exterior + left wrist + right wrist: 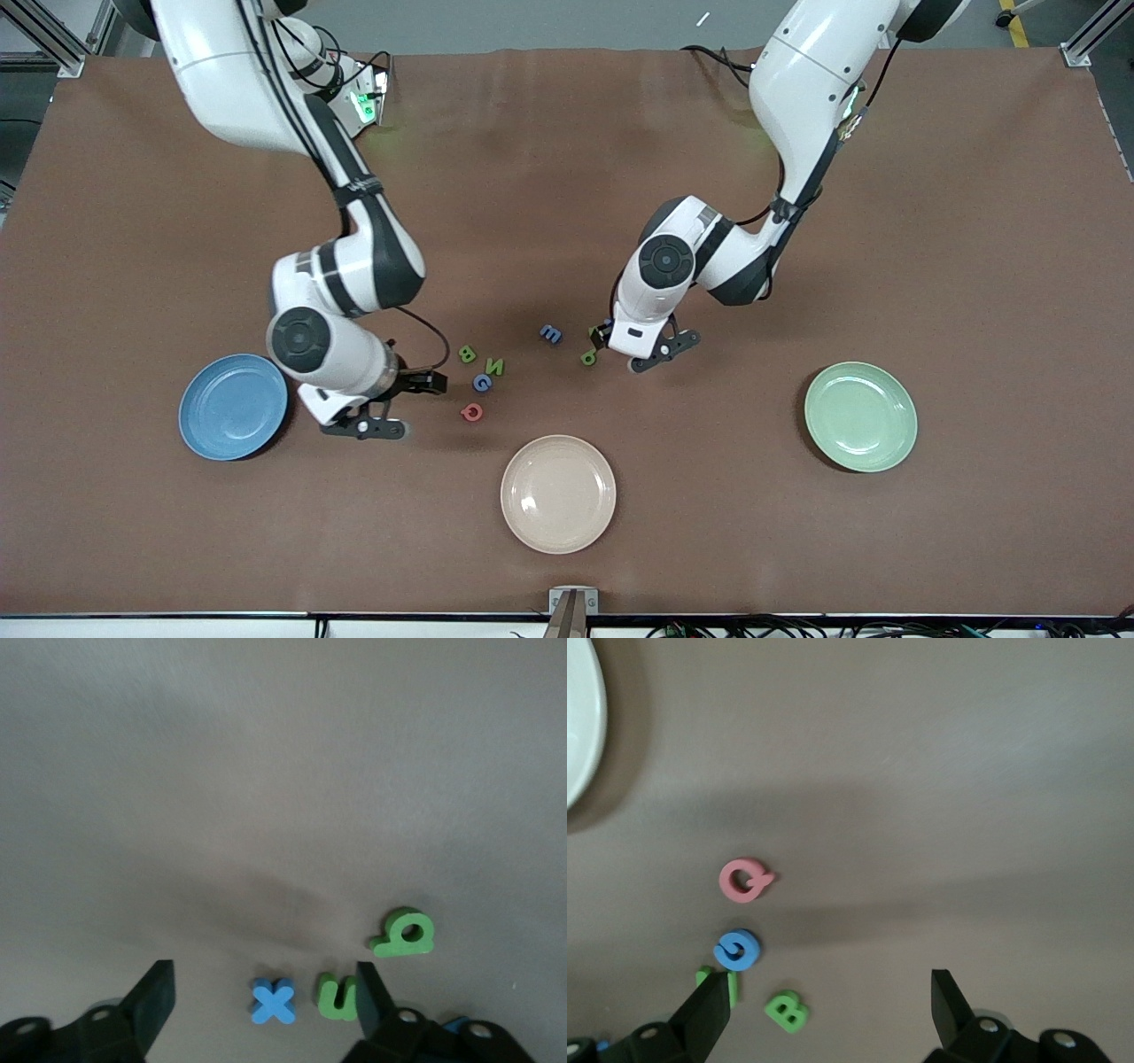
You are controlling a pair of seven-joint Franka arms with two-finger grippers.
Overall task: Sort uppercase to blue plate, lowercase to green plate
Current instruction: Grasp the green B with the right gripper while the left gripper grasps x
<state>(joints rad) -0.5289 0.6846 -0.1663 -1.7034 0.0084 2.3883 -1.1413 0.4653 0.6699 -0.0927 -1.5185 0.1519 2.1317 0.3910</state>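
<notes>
The capitals lie in a cluster: green B (467,354), green N (494,366), blue G (482,382) and pink-red Q (472,411). My right gripper (403,406) is open between them and the blue plate (232,406). In the right wrist view (830,983) it hangs by the B (786,1010), G (735,949) and Q (744,880). My left gripper (640,344) is open over the lowercase letters. The left wrist view (264,979) shows blue x (273,1001) between its fingers, green n (338,997) by one finger and the green b/q-shaped letter (404,935). Blue m (551,334) lies beside it. The green plate (860,416) is empty.
A cream-beige plate (558,494) stands nearest the front camera, between the blue and green plates; its rim shows in the right wrist view (580,718). The brown table (974,266) spreads wide around the letters.
</notes>
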